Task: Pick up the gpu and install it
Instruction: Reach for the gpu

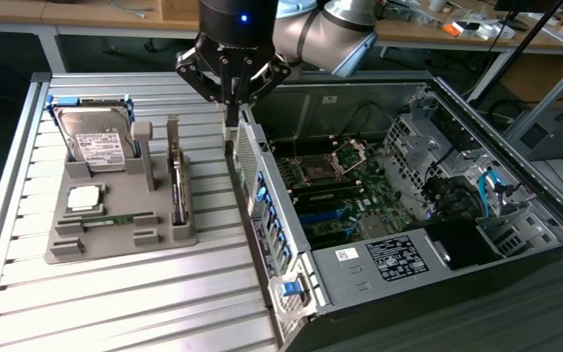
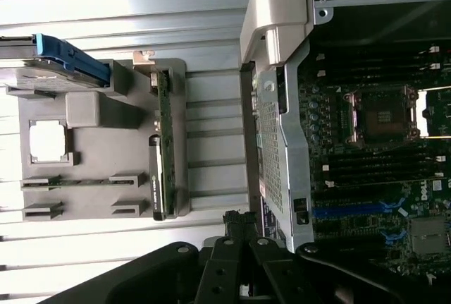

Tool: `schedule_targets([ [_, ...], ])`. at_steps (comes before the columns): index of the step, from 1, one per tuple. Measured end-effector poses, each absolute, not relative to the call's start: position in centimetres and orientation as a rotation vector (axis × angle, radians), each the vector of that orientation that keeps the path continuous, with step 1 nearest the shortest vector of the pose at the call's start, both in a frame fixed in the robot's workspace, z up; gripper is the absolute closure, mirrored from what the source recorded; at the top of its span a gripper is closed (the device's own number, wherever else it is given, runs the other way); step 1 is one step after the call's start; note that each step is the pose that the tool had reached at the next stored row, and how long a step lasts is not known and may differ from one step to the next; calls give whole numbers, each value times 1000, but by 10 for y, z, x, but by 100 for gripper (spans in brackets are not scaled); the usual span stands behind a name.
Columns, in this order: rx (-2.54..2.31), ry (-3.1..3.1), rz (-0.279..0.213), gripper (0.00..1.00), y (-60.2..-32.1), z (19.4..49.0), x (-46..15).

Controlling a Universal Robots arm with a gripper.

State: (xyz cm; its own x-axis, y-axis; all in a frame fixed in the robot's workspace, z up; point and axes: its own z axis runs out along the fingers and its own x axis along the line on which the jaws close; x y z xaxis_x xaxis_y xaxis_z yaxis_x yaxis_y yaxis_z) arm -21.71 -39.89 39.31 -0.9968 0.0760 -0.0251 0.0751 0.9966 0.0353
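While the gpu is standing on its long edge in a slot of the grey tray, nothing is touching it. It is sitting along the tray's side nearest the computer case, on the exterior view's right of the tray, and in the wrist view its green board is showing edge-on with the black cooler at one end.

The gripper is hanging above it and off to the exterior view's right, over the case's upper wall, apart from the card. Its fingers are pressing together, fully closed, and they are holding nothing.

Other parts are resting on the same tray: a hard drive with a white label is leaning upright at the far end, a square chip is lying flat, and a narrow memory stick is lying just beside it.

The tray is sitting on a slatted metal table. The case is lying open next to it, and its motherboard is facing up.
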Motion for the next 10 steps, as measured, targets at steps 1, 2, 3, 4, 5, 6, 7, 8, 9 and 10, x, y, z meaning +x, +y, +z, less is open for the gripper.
schedule_targets([
  [1, 118, 3112, 53, 89, -399, 393, -217],
  [2, 118, 3112, 53, 89, -399, 393, -218],
  [3, 118, 3112, 53, 89, -399, 393, -218],
  [4, 118, 3112, 53, 89, -399, 393, -219],
  [5, 118, 3112, 53, 89, -399, 393, -219],
  [6, 118, 3112, 53, 89, -399, 393, -220],
  [7, 118, 3112, 52, 89, -399, 393, -220],
  [8, 118, 3112, 52, 89, -399, 393, -221],
  [9, 118, 3112, 52, 89, -399, 393, -221],
  [10, 118, 3112, 52, 89, -399, 393, -222],
])
